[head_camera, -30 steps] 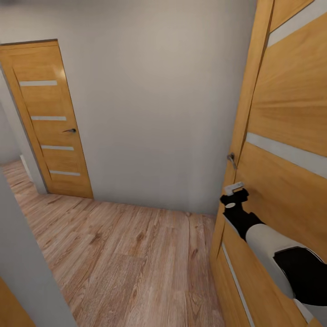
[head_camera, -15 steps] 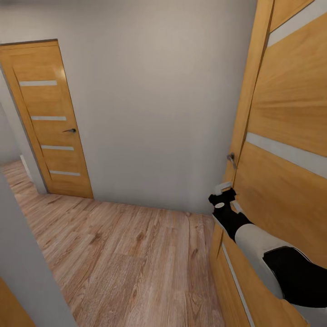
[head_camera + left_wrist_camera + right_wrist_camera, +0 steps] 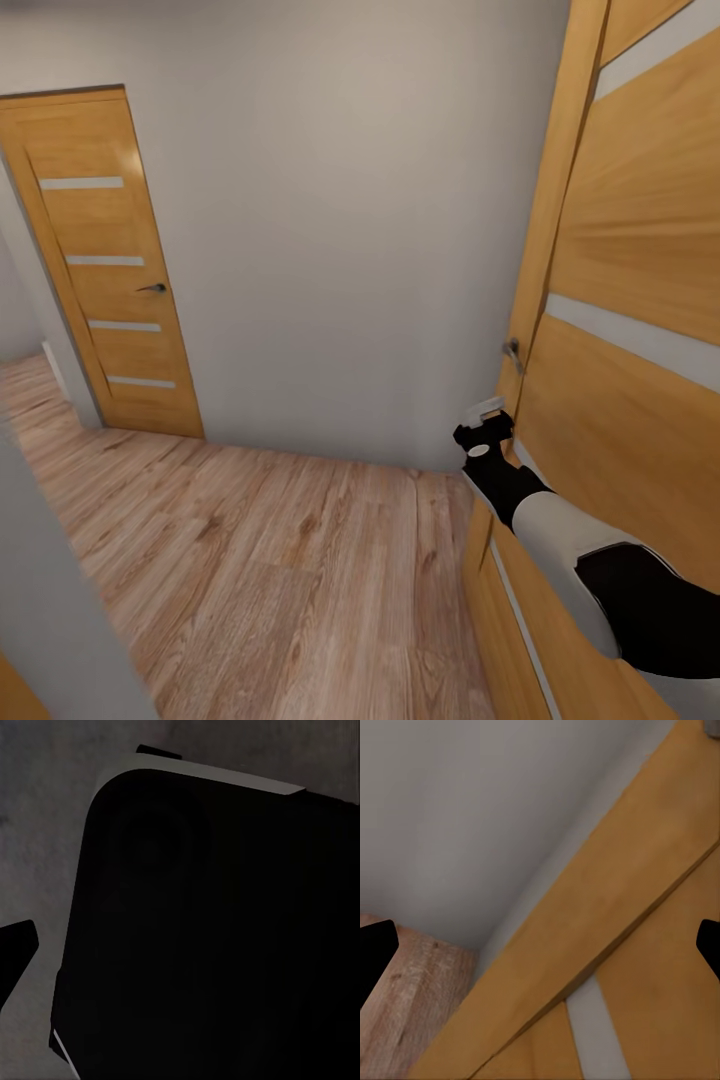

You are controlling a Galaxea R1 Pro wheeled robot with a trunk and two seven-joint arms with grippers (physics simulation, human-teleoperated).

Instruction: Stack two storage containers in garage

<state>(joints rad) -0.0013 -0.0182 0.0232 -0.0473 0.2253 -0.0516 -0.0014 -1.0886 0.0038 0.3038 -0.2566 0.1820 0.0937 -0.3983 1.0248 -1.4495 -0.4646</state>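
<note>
Right arm reaching toward the handle of a wooden door in a hallway.

The right gripper (image 3: 483, 420) is hovering just below the metal door handle (image 3: 512, 352) of the near wooden door (image 3: 640, 400), close to its edge and frame; in the right wrist view its dark fingertips (image 3: 375, 952) are sitting wide apart at opposite sides of the picture, released, with nothing between them but door panel and grey wall (image 3: 340, 220). The left wrist view is showing a dark, rounded black body against a dim grey surface, and whether the left fingers are released or clenched cannot be told. A second wooden door (image 3: 105, 270) is standing closed across the pale wood-plank floor (image 3: 270, 570). The storage containers are appearing nowhere here.
</note>
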